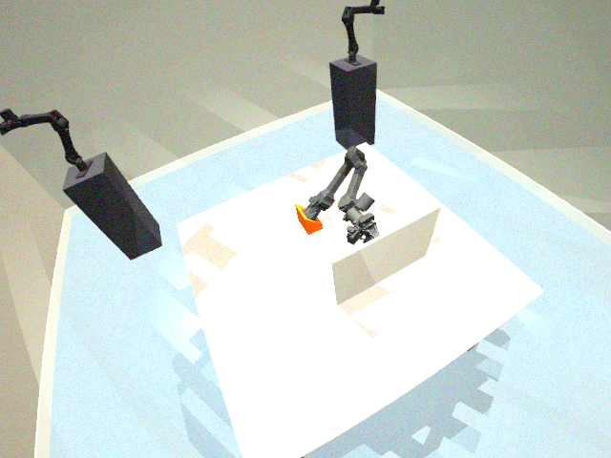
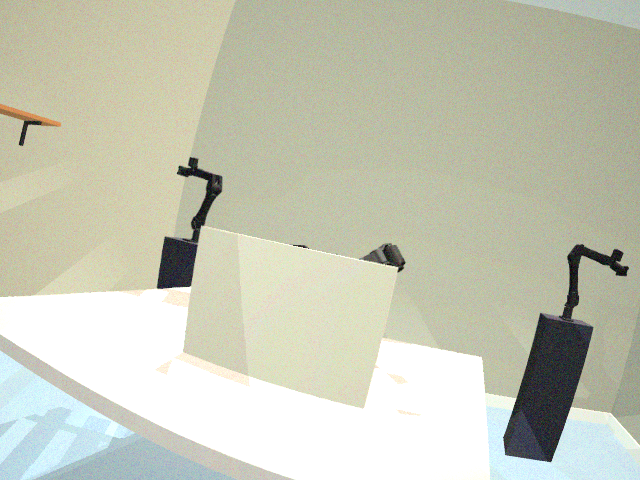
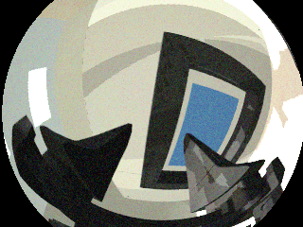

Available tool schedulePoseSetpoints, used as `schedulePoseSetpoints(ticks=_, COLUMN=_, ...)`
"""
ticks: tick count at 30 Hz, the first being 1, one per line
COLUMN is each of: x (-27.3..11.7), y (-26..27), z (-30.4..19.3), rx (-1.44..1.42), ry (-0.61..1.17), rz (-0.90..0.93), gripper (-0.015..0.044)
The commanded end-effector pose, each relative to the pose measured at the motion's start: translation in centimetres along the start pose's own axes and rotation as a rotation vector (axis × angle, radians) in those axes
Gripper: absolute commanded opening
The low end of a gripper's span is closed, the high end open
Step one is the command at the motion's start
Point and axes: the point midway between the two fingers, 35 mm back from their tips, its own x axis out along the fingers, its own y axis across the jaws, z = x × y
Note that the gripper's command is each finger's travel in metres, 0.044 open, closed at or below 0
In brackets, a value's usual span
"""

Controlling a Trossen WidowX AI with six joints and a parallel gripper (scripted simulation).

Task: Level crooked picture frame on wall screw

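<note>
My 2 fingers [image 1: 362,237] stand apart; 1 overlaps the picture frame [image 3: 152,118] in the wrist view. Contact, I cannot tell.

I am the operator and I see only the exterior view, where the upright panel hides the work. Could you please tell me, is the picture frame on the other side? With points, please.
Observer: Yes. The wrist view shows the dark frame [image 3: 154,113] with a blue picture [image 3: 210,111], on the panel's [image 1: 387,251] [image 2: 294,315] arm side.

Operator: Thank you. And the gripper, please, is it holding the frame?

Observer: No, its fingers stand apart; the gripper [image 1: 365,237] [image 3: 158,132] is open.

Operator: Is anything else there, behind the panel?

Observer: The top view shows an orange piece [image 1: 309,227] at the arm's base [image 1: 310,212].
</note>
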Motion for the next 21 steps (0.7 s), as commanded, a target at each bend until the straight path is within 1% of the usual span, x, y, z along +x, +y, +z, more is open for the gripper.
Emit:
schedulePoseSetpoints(ticks=1, x=0.01, y=0.07, z=-0.02, rx=-0.004, ry=0.000, rz=0.003, gripper=0.0240)
schedulePoseSetpoints(ticks=21, x=0.01, y=0.07, z=-0.02, rx=-0.004, ry=0.000, rz=0.003, gripper=0.0107)
